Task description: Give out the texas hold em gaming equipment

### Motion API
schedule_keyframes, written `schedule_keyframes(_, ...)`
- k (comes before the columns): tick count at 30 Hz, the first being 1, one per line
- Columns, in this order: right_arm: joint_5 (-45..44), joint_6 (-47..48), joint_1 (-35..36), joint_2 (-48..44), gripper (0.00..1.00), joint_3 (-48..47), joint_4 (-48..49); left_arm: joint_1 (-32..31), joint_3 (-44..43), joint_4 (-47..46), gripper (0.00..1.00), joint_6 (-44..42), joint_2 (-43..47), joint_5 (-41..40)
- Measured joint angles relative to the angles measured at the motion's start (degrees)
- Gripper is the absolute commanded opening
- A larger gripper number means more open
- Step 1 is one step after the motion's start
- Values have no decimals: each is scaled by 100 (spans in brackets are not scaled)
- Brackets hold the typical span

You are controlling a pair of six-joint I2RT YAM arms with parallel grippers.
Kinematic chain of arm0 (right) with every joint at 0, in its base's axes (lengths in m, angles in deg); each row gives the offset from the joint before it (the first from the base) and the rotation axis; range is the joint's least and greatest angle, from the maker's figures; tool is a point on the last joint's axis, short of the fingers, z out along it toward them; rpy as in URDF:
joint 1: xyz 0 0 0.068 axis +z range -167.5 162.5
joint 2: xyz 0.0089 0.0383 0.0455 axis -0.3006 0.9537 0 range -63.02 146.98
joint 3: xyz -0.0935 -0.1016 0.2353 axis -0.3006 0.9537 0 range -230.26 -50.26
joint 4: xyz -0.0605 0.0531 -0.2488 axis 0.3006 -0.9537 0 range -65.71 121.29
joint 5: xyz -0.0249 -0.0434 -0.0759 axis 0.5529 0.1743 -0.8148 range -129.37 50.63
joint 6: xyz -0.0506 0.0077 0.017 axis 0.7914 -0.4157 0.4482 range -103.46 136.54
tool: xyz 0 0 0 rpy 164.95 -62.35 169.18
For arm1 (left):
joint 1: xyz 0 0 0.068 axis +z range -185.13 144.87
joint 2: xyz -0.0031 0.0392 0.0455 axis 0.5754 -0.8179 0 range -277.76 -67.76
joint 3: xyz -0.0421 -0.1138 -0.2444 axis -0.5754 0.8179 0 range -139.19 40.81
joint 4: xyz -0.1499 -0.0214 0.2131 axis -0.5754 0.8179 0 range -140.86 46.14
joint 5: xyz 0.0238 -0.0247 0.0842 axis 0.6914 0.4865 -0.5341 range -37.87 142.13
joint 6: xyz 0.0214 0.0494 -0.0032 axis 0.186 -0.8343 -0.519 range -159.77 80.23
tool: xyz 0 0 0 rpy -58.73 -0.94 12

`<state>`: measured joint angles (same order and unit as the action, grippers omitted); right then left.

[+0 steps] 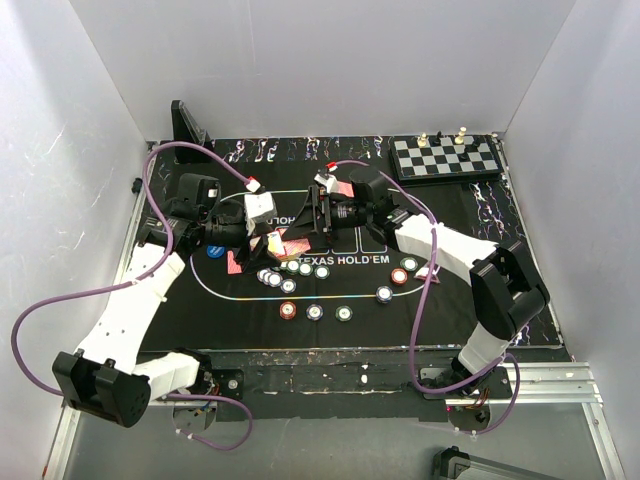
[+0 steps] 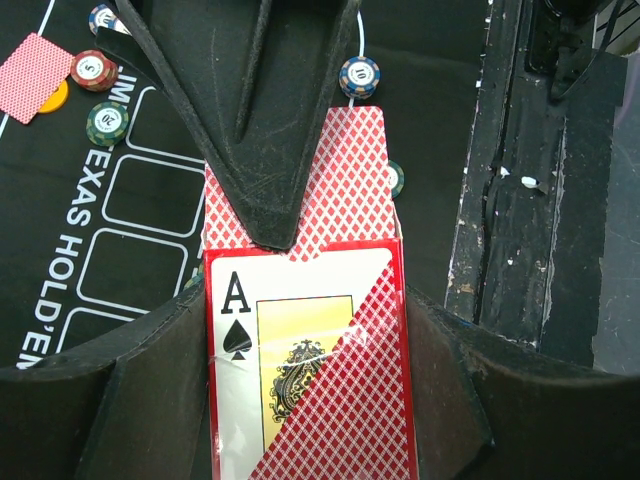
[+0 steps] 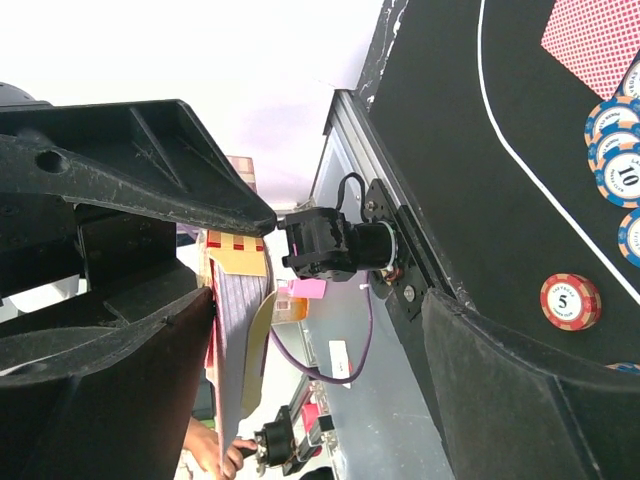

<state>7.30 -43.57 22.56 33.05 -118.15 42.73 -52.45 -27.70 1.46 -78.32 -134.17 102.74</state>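
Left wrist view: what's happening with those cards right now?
The left hand is clamped on the deck of cards, an ace of spades showing face up among red backs. The right hand hangs open right beside it over the middle of the mat, holding nothing. Chips already lie scattered there.

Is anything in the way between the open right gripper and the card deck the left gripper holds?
Nothing visible does. The right gripper stands open beside the card deck clamped in the left gripper, with only air between them.

Chessboard [image 1: 446,156] on the mat [image 1: 480,300] at far right, poker chips [image 1: 315,312] before its centre.
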Motion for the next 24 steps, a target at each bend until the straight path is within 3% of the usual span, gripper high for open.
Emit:
schedule_keyframes(15,146,-116,-42,-83,56,33,98,0,0,-2,0,24,-72,-15)
schedule_keyframes(24,149,-129,-345,-560,52,446,122,0,0,-63,0,66,-79,0)
